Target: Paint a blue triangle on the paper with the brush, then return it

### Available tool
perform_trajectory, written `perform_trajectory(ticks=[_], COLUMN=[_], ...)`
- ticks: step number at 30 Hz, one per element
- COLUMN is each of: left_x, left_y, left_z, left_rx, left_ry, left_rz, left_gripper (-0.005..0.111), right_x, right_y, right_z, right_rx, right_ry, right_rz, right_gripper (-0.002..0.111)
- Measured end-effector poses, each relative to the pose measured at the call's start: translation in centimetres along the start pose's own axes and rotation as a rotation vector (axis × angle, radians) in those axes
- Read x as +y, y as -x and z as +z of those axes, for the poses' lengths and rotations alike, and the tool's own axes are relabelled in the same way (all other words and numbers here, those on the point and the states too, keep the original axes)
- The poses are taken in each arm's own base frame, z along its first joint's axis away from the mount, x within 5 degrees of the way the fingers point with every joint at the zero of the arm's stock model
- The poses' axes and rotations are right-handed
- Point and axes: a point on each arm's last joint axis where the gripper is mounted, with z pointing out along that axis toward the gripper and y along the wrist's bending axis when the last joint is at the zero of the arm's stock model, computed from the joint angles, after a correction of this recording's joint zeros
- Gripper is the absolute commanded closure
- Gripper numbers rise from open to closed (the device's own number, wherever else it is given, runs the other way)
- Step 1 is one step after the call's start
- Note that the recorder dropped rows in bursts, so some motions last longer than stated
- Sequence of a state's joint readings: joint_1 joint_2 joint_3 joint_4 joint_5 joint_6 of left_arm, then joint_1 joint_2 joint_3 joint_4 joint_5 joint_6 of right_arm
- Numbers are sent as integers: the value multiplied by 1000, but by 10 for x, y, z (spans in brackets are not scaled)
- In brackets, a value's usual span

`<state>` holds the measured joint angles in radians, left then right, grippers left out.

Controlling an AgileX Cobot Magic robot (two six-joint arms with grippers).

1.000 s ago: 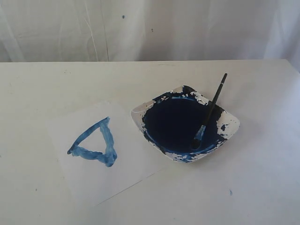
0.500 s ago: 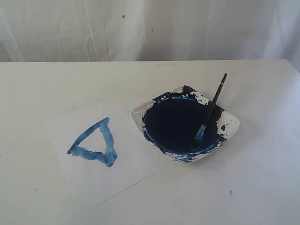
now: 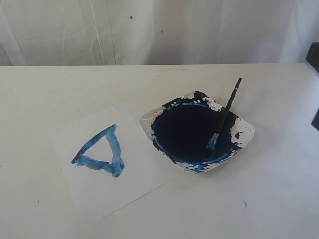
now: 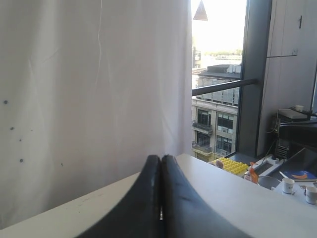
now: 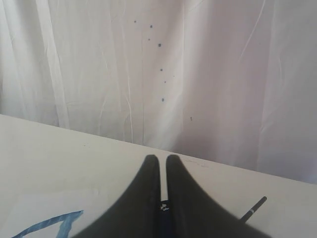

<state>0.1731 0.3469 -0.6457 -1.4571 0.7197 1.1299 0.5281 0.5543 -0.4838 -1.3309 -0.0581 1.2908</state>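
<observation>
Brush (image 3: 222, 118) rests in dish (image 3: 247, 131); paper (image 3: 142, 172) on white table (image 3: 50, 87), curtain (image 3: 149, 30) behind; left hand (image 4: 160, 159), right hand (image 5: 163, 159) closed.

Right of centre in the exterior view, a squarish white dish (image 3: 247, 130) pooled with dark blue paint, rim smeared blue. Beneath it, a pale bench (image 3: 149, 82), with one blue speck (image 3: 244, 204) at lower right. Across the top, a white curtain (image 3: 149, 30) flecked with dark dots. In the left wrist view, a window (image 4: 218, 44) beside the curtain, with city buildings (image 4: 214, 124) outside. Beyond the bench edge, a yellow crate (image 4: 233, 166) and white mugs (image 4: 288, 185).
</observation>
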Motion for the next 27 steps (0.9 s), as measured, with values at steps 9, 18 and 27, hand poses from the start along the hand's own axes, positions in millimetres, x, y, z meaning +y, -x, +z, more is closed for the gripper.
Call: perform_trajectory(ticks=[9,18,27], left_x=[0,1,33], left_y=[-1,-3,-39], left_z=[0,0,-17], left_rx=[8,31,434], left_ry=[2,9,421], left_rz=[6,25,-115], left_gripper=[107,107,107], right_x=[0,0,0], right_y=[0,0,0], right_z=[0,0,0], right_rx=[0,0,1], right_ry=[0,0,-4], right_rz=[0,5,5], right_gripper=[103,103,103])
